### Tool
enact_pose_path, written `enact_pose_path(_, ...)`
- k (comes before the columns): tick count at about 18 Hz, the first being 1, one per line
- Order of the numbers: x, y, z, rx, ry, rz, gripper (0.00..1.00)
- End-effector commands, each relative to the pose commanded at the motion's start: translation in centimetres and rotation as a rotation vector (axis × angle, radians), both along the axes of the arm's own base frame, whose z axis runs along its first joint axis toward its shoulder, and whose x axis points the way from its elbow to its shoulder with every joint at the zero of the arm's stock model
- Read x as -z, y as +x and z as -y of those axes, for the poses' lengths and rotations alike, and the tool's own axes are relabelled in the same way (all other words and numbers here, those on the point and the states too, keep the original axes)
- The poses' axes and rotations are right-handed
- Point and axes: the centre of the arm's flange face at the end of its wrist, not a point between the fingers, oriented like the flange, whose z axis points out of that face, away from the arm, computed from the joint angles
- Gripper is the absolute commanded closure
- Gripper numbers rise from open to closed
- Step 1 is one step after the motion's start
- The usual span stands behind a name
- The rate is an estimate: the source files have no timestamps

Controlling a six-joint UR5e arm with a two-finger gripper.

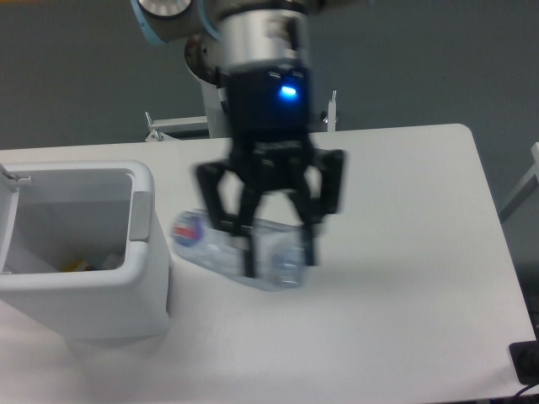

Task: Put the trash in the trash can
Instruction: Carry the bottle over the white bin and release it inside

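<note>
- Camera view: gripper, fingers at the bottle; whether they grip it cannot be told through the blur.
- Bottle is just right of the trash can; whether it is clear of the table cannot be told.
- Can holds scraps.

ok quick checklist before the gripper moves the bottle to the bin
1. Gripper closed on the bottle: cannot tell through the blur.
2. Fingers straddle the bottle: ok as far as the blur shows; whether they grip it cannot be told.
3. Bottle clear of the table: cannot tell, one blurred view; label end is toward the bin.
4. Bin open and upright: ok, just left of the bottle, with some items already inside.
5. Fingers low enough to grip: cannot tell, one blurred view.
6. Wrapper located: cannot tell, not visible on the table.
</note>
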Motion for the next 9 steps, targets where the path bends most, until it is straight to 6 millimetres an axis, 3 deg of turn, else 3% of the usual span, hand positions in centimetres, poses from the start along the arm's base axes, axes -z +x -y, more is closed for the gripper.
enact_pose_path(2, 2.5, 4.6, -1.5, 0.104, -0.049, -0.006, 0.44)
enact_pose_path(4, 5.2, 7.4, -2.3, 0.2, -0.103, -0.032, 0.44)
enact_pose_path(6, 6.7, 9.7, -2.8, 0.268, -0.123, -0.03, 0.44)
enact_pose_path(9, 7.7, 10.5, -3.0, 0.301, -0.131, -0.011, 0.44)
